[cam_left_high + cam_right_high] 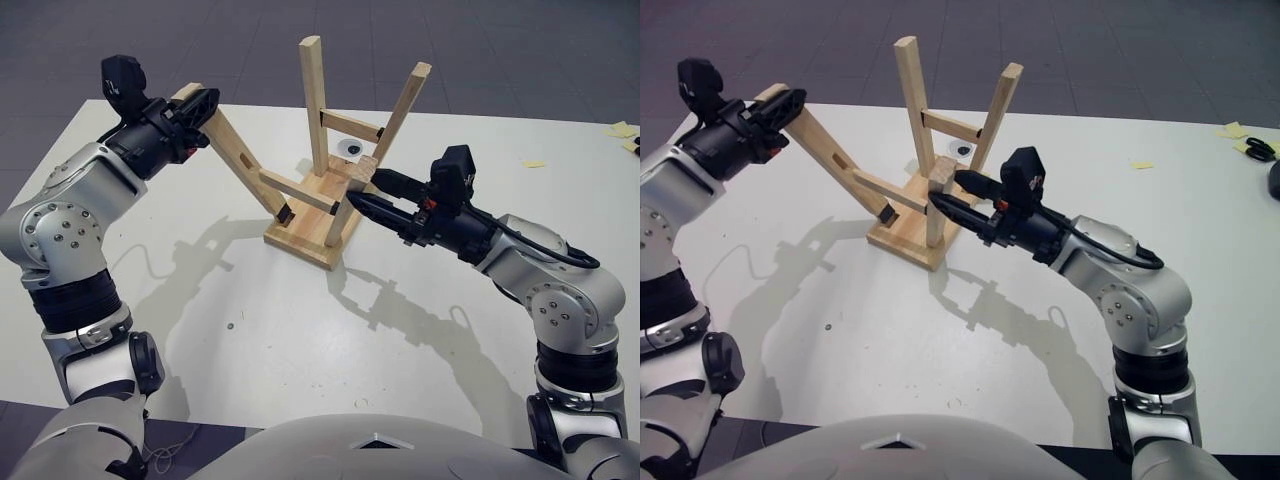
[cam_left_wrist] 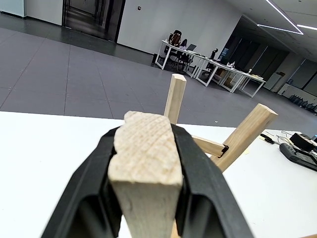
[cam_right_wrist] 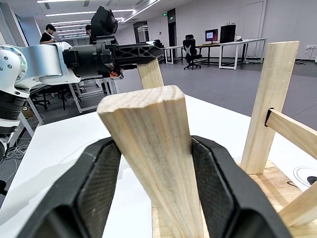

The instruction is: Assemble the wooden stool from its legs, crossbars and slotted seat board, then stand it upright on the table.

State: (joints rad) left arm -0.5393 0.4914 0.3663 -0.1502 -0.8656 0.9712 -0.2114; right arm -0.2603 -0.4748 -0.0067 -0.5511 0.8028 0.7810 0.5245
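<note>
The wooden stool lies upside down on the white table point(image 1: 300, 340), its slotted seat board point(image 1: 300, 243) flat on the surface and four legs sticking up and outward. My left gripper point(image 1: 197, 108) is shut on the top end of the left leg point(image 1: 243, 160), which leans far to the left; its end grain point(image 2: 143, 158) sits between the black fingers point(image 2: 195, 168). My right gripper point(image 1: 368, 190) is shut on the upper end of the near right leg point(image 3: 158, 163). Two rear legs point(image 1: 316, 100) stand joined by a crossbar point(image 1: 350, 126). Another crossbar point(image 1: 295, 190) is fixed to the near right leg only.
A small round black-and-white mark point(image 1: 349, 150) lies on the table behind the stool. Yellow scraps point(image 1: 534, 163) sit near the far right edge. A tiny dark speck point(image 1: 230, 326) lies on the bare table in front of the stool.
</note>
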